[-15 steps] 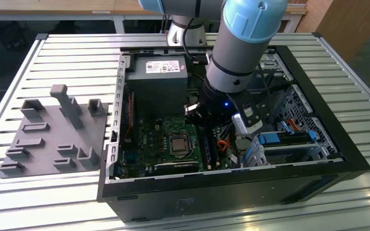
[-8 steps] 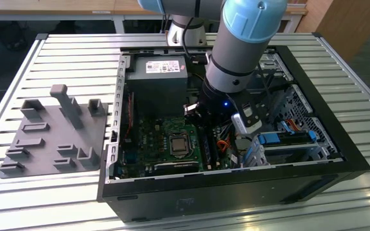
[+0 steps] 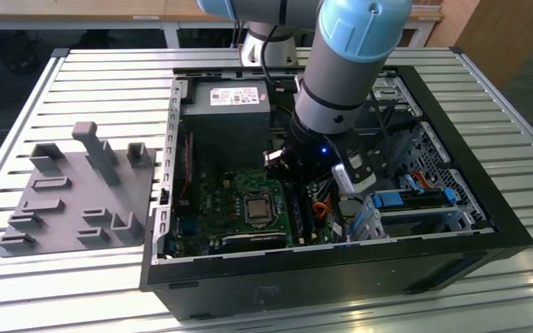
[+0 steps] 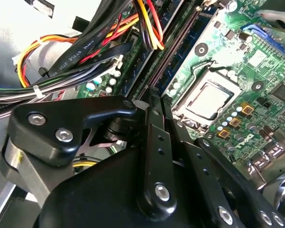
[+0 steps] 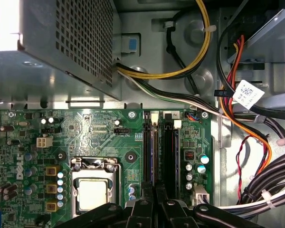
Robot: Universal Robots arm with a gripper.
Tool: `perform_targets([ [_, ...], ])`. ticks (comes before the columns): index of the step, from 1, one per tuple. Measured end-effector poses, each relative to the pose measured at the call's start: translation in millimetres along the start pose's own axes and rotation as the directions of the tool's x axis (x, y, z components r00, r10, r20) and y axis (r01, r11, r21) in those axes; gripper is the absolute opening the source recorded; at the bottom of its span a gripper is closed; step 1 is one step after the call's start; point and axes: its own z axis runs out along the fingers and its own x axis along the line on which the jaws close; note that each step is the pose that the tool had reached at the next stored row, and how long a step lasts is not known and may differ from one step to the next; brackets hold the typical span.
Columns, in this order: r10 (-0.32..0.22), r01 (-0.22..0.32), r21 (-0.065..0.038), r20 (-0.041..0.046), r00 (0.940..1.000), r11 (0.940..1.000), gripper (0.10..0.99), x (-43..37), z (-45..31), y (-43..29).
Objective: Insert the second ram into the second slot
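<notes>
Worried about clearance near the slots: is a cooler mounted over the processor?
No, in the first wrist view the processor sits bare in its socket, with no cooler over it.

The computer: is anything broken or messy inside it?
Nothing looks broken or spilled. The computer case lies open, the cables are bundled beside the motherboard, and the gripper hangs over the memory slots.
</notes>
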Motion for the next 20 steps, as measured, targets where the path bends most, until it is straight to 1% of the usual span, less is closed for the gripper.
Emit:
perform_targets([
  [12,0.000,0.000,0.000,0.0000,1.0000,1.0000,0.133,-0.1,2.3,0.2],
  [16,0.000,0.000,0.000,0.0001,1.0000,1.0000,0.133,0.0,-0.1,0.4],
  [20,0.001,-0.001,0.000,0.0001,1.0000,1.0000,0.133,-0.1,-0.4,0.3],
])
